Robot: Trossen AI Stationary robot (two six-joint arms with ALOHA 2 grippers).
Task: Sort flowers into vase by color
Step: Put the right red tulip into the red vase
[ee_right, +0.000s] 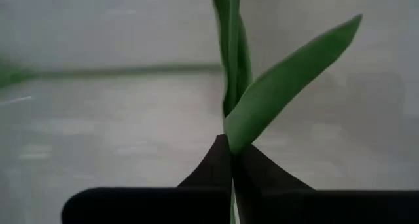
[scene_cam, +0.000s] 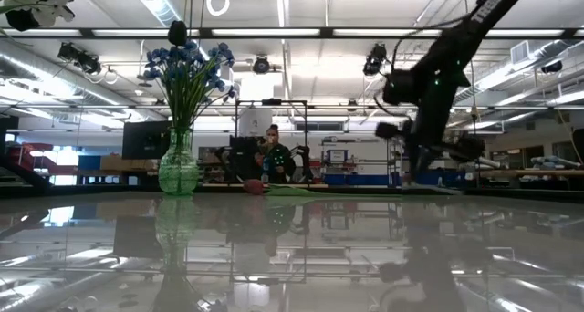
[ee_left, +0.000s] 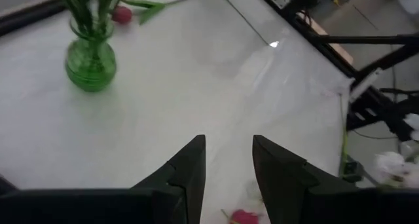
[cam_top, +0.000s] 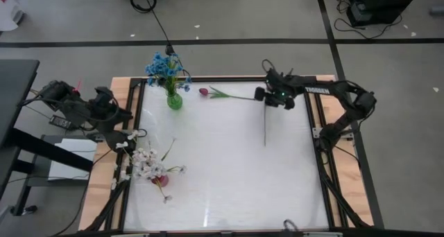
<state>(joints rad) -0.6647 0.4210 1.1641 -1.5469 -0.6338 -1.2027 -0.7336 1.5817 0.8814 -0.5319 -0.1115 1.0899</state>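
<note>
A green glass vase (cam_top: 173,100) with blue flowers (cam_top: 164,67) stands at the table's far left; it also shows in the low view (scene_cam: 178,171) and the left wrist view (ee_left: 90,65). A pink-red tulip (cam_top: 203,91) lies just right of the vase, its stem running right toward my right gripper (cam_top: 266,96), which is shut on another tulip. White blossoms (cam_top: 146,161) and another pink bud (cam_top: 159,180) lie in a heap at the near left. My left gripper (cam_top: 130,121) is open and empty at the table's left edge; the left wrist view (ee_left: 229,145) shows its fingers apart. My right gripper pinches the second tulip's green stem (ee_right: 230,129) between its two shut fingers, where a long leaf (ee_right: 288,73) branches off, toward the bud end. The fingers come from the table's right and lie across the stem. The first tulip's bud (scene_cam: 255,186) is down at the table by the vase.
A thin dark line (cam_top: 265,126) runs on the white table top from below my right gripper toward the near edge. Wooden rails (cam_top: 104,174) and cables border the table's left and right sides. A person (scene_cam: 272,152) sits in the room behind the table.
</note>
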